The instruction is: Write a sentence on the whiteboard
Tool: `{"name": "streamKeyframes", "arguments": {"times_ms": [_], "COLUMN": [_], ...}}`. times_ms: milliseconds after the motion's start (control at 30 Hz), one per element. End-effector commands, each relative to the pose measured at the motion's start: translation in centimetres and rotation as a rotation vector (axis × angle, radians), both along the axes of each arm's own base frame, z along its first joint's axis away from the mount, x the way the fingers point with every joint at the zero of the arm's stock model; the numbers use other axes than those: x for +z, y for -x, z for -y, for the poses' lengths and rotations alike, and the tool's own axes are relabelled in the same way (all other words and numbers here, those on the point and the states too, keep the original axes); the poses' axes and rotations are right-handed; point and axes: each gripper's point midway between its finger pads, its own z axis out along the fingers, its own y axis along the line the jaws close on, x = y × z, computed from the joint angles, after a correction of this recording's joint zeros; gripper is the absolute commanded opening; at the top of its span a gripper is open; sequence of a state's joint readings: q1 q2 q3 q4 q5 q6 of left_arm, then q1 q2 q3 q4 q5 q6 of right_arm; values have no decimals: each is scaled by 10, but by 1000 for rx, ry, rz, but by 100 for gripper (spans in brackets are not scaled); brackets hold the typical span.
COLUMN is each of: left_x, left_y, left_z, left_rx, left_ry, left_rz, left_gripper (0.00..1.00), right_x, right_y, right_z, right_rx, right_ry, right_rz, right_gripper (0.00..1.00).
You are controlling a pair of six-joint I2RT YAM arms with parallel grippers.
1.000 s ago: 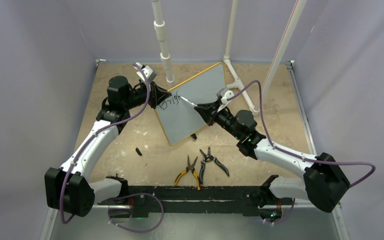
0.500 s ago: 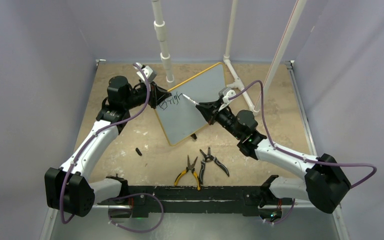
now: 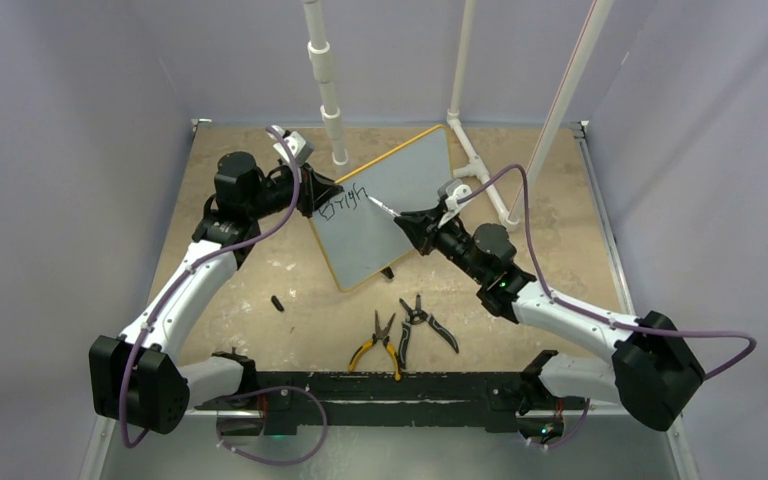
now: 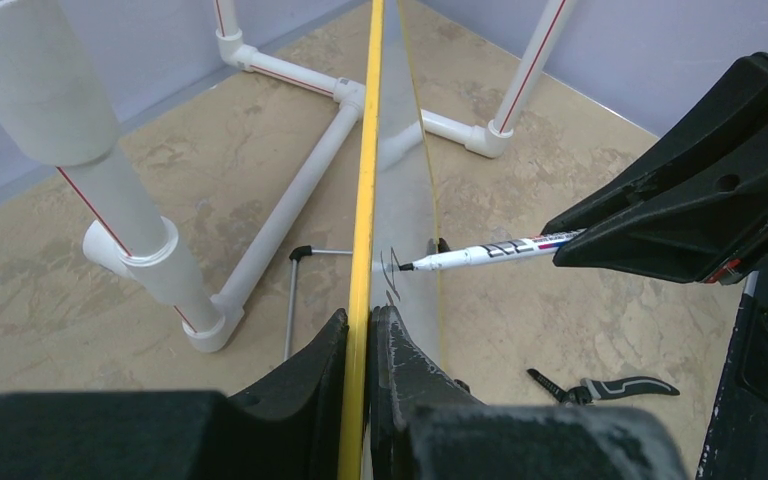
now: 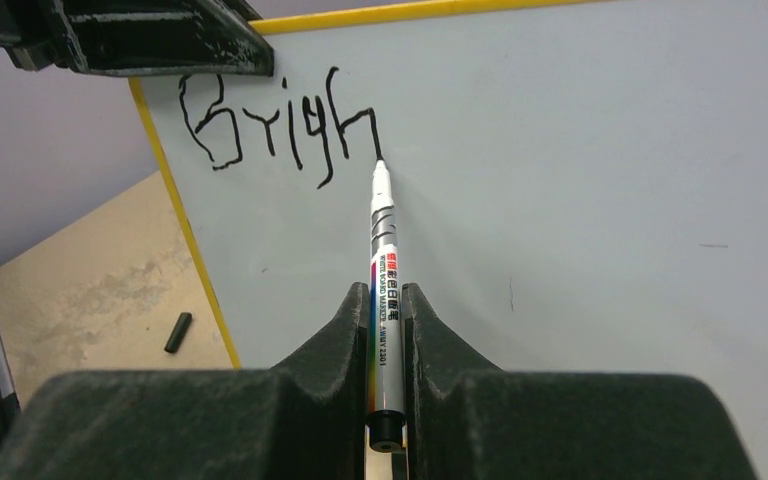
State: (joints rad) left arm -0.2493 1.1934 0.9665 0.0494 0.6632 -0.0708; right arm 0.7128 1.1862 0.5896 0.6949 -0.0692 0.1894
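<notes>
The whiteboard point(image 3: 385, 205) stands tilted on the table, white with a yellow rim point(image 4: 364, 190). My left gripper point(image 3: 320, 195) is shut on its left rim point(image 4: 360, 330), holding it up. My right gripper point(image 3: 408, 221) is shut on a white marker point(image 5: 384, 270), whose black tip touches the board face point(image 5: 560, 160) at the end of the last stroke. The sentence point(image 5: 278, 130) reads "Brigh" in black script near the board's top left corner. In the left wrist view the marker point(image 4: 490, 252) meets the board from the right.
Two pairs of pliers, one with yellow handles point(image 3: 380, 342) and one with black handles point(image 3: 426, 320), lie near the front. The black marker cap point(image 3: 277, 303) lies left of them. White PVC pipes point(image 3: 325, 80) and their base point(image 3: 480, 165) stand behind the board.
My right gripper has moved the marker rightward along the board, and the letter "h" has been finished after "Brig". The left gripper and board have stayed put.
</notes>
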Motion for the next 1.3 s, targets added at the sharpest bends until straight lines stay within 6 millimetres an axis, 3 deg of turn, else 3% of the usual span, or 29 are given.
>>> {"name": "streamKeyframes", "arguments": {"times_ms": [0, 567, 1267], "left_x": [-3, -3, -5], "left_y": [-4, -4, -4], "left_z": [-7, -9, -9], "left_rx": [47, 56, 55], "left_ry": [-13, -16, -19], "left_rz": [12, 15, 12], "left_gripper": [0, 0, 0], "right_x": [-8, 36, 44], "right_y": [1, 5, -7], "right_z": [7, 15, 0], "right_rx": [-24, -42, -20], "right_ry": [13, -59, -65], "right_rz": [-26, 70, 106], "right_gripper": [0, 0, 0]}}
